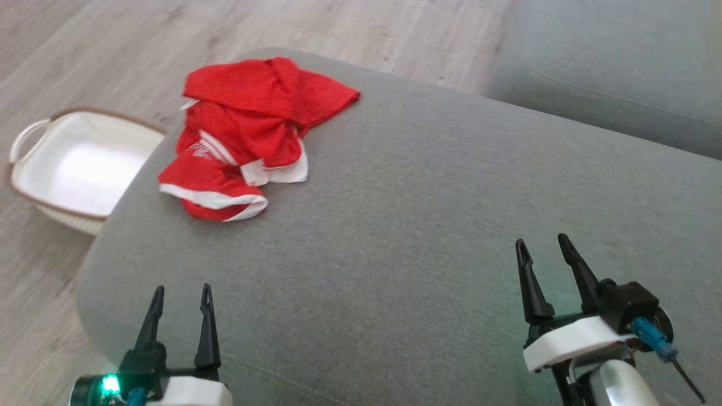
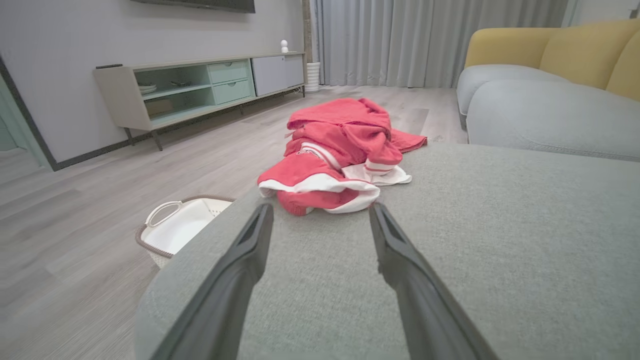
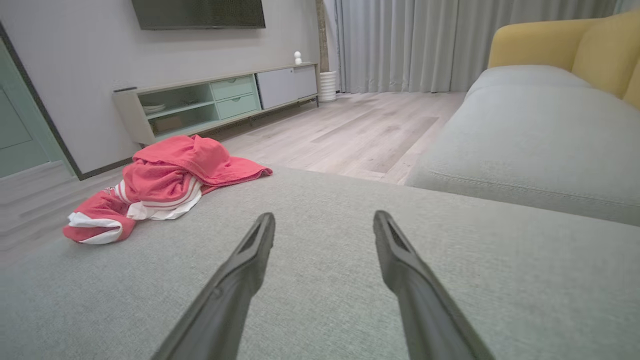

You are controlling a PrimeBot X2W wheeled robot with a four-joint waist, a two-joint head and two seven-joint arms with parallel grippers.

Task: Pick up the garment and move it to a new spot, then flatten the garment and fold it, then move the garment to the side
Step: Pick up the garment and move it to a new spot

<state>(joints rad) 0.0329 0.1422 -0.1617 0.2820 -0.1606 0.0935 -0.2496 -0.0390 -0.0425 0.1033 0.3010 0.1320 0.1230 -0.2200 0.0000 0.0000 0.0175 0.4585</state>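
Note:
A red garment (image 1: 248, 129) with white trim lies crumpled at the far left corner of a grey cushion (image 1: 406, 225). In the left wrist view the garment (image 2: 340, 150) sits just beyond my fingertips; in the right wrist view the garment (image 3: 160, 185) lies well off to the left. My left gripper (image 1: 183, 296) hovers open over the cushion's near left edge, nothing between its fingers. My right gripper (image 1: 544, 248) stands open over the near right part, also holding nothing.
A white basket (image 1: 73, 163) with a brown rim stands on the wooden floor left of the cushion. A grey and yellow sofa (image 3: 540, 135) lies to the right. A low TV cabinet (image 2: 200, 87) lines the far wall.

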